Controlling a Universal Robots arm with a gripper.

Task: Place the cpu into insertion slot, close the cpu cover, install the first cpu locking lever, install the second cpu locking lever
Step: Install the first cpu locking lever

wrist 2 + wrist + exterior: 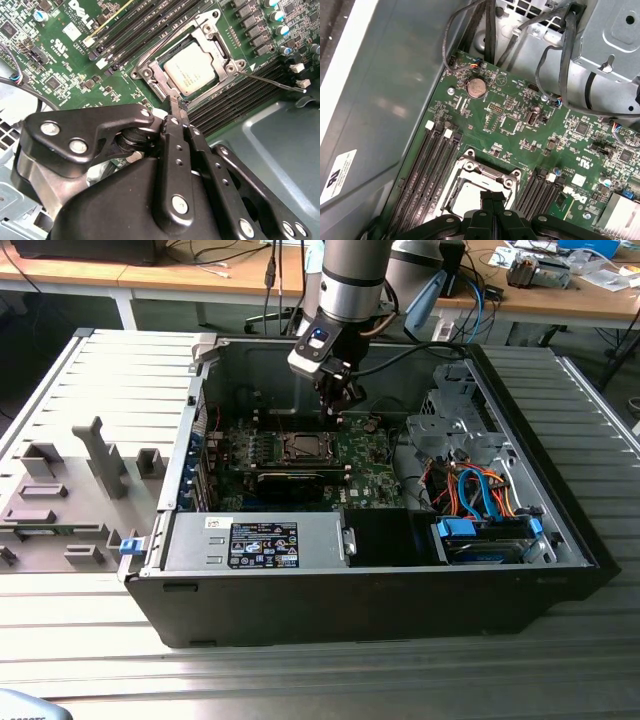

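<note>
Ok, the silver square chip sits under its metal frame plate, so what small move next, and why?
Probably a slight downward press by the black gripper. In the second wrist view the silver-topped square cpu lies under the thin silver metal cpu cover, the closed tips sit at that cover's corner, and a thin wire lever juts sideways, seemingly unlatched.

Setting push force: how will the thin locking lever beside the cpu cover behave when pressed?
The locking lever is a thin metal rod, so it likely flexes springily and could slip sideways. Joined at the cpu cover, it should pivot, not slide.
</note>
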